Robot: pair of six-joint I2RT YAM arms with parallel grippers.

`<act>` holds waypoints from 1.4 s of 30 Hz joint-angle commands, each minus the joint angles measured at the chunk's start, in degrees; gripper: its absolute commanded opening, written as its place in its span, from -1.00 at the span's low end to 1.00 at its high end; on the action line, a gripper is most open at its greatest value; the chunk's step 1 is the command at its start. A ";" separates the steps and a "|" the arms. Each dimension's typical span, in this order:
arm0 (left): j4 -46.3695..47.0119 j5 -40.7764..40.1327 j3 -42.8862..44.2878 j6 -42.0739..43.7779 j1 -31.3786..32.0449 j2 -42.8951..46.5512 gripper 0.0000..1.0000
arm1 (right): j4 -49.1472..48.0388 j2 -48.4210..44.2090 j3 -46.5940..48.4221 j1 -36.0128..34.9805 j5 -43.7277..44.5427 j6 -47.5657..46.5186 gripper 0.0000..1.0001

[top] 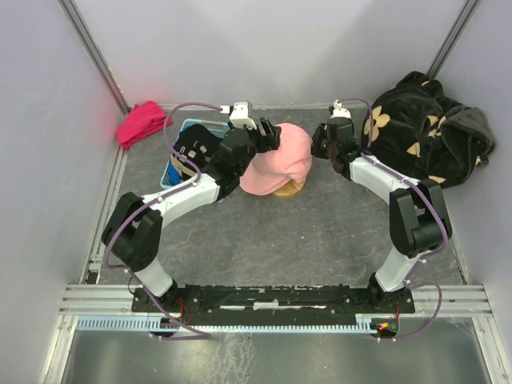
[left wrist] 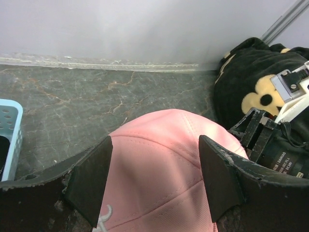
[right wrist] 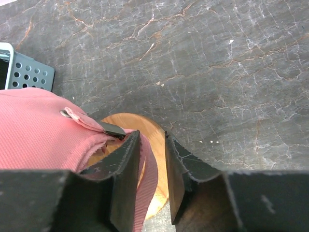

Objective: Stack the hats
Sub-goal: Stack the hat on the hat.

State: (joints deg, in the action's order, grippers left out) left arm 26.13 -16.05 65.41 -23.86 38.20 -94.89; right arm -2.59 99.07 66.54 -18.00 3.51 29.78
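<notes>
A pink hat (top: 280, 160) rests crown up in the middle of the table, on a round tan, wood-coloured piece (top: 288, 190). My left gripper (top: 272, 138) hangs over its back left side; in the left wrist view it (left wrist: 154, 179) is open, one finger on each side of the pink crown (left wrist: 159, 159). My right gripper (top: 322, 148) is at the hat's right edge. In the right wrist view its jaws (right wrist: 152, 140) stand slightly apart, and the hat's pink strap (right wrist: 149, 179) hangs loose along the left finger (right wrist: 123, 169), above the tan piece (right wrist: 154, 145). A black hat (top: 196, 146) lies in the basket.
A light blue perforated basket (top: 174, 170) stands left of the pink hat, under my left arm. A red-pink cloth bundle (top: 142, 122) lies at the back left corner. A big black plush fabric with beige flowers (top: 428, 128) fills the back right corner. White walls close three sides.
</notes>
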 commanded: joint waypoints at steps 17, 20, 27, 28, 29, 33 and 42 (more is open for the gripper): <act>2.20 1.41 1.87 -0.24 2.32 -1.73 0.58 | -2.52 -8.49 -0.98 -0.04 4.44 1.98 -0.08; 2.00 1.51 2.41 -0.14 2.45 -2.40 0.58 | -2.31 -8.58 -0.84 0.10 5.47 2.16 -0.04; 1.80 1.11 3.01 0.19 2.59 -2.73 0.58 | -4.26 -9.41 -2.22 0.55 5.90 2.67 -0.03; 1.74 1.01 3.05 0.29 2.56 -2.63 0.58 | -5.38 -9.99 -3.02 0.60 5.90 2.85 -0.02; 1.73 0.94 3.02 0.38 2.58 -2.62 0.58 | -6.53 -10.52 -3.58 0.67 6.02 3.05 -0.02; 1.82 0.54 2.67 0.18 2.58 -2.12 0.58 | -8.31 -12.48 -4.40 0.86 5.41 3.27 0.00; 2.32 -0.04 2.08 -0.05 2.59 -1.18 0.58 | -11.06 -15.31 -6.04 1.12 5.00 4.29 0.02</act>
State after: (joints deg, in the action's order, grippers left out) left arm 27.11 -16.14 66.06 -23.97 40.01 -97.03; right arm -9.80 86.30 60.99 -17.12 8.05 33.39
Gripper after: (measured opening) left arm 0.789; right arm 0.508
